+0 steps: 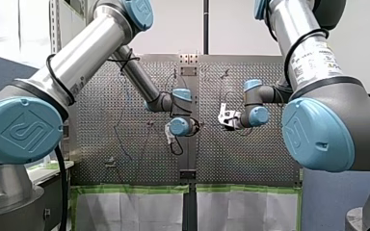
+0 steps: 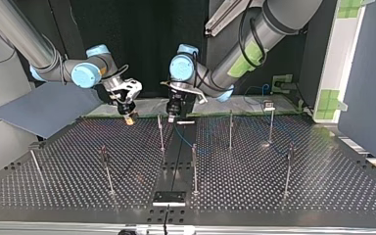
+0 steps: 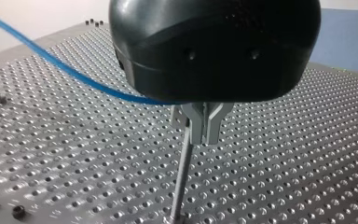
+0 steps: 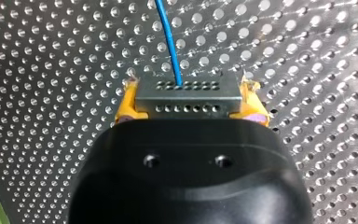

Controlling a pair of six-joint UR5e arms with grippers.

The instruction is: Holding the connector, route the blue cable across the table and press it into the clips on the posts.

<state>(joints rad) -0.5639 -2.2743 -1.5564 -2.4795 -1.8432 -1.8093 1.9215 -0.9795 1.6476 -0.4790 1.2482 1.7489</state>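
Holding check: your right gripper (image 4: 189,93) has its yellow pads clamped on the connector (image 4: 189,99), with the blue cable (image 4: 170,42) leaving it. Your left gripper (image 3: 204,128) has its fingers together beside a post (image 3: 181,177), and the cable runs up to them. Judged well along in routing: the cable already runs through clips on posts, including a near one.

Thin blue cable (image 4: 169,42) — straight out of perforated grey connector (image 4: 189,99)

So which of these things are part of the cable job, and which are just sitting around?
In the job: blue cable, connector, posts, my right gripper, my left gripper.
Lying about: blue-grey panel, green tape.
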